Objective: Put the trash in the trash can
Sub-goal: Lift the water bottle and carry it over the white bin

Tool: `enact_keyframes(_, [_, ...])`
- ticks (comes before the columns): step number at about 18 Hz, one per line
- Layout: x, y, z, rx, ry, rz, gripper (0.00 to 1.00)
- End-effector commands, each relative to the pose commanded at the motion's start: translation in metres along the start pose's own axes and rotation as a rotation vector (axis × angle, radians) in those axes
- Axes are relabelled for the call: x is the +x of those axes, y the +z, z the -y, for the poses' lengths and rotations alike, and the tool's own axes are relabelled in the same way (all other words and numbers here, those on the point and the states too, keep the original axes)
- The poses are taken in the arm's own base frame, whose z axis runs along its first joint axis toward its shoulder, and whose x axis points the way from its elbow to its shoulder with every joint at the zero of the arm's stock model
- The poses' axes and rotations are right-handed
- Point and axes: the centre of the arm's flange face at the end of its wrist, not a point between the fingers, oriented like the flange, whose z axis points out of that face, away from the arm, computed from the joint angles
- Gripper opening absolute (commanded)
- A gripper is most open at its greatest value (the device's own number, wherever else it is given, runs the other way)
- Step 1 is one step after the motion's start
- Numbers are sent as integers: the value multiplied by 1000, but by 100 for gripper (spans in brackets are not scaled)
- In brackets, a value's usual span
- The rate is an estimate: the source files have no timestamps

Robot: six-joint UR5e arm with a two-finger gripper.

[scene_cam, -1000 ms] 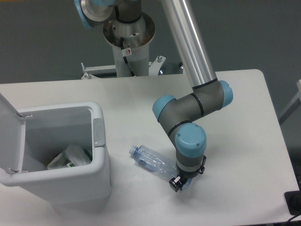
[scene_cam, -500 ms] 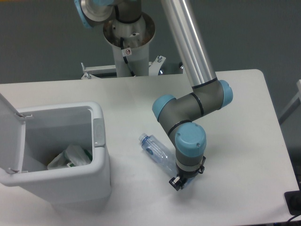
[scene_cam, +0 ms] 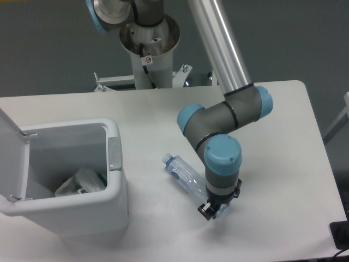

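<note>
The crushed clear plastic bottle with a bluish cap (scene_cam: 184, 174) lies tilted on the white tabletop (scene_cam: 283, 142), its cap end pointing toward ten o'clock and its base end running toward four o'clock under the arm's wrist. The pincer (scene_cam: 210, 210), small and dark at the end of the grey arm with light-blue joint caps (scene_cam: 221, 158), points downward at the bottle's base end; it looks clamped on that end, though the fingers themselves are mostly hidden by the wrist above them.

At nine o'clock from the bottle stands the white rectangular plastic trash can with rounded corners (scene_cam: 117, 180), its hinged lid (scene_cam: 11, 158) flipped up and open on the far left side. Inside, at the bottom, rests the crumpled clear-white wrapper with a green bit (scene_cam: 82, 183). The bottle's cap is near the can's right wall but apart from it.
</note>
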Motion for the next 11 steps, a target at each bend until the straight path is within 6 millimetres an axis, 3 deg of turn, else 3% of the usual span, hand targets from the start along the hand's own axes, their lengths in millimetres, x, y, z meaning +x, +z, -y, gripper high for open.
enact_keyframes(5, [2, -131, 38, 172, -4, -288, 58])
enact_keyframes(7, [3, -196, 48, 311, 26, -404, 58])
enact_keyframes(9, [11, -246, 47, 388, 74, -505, 58])
enact_keyframes(11, [20, -280, 39, 426, 113, -544, 57])
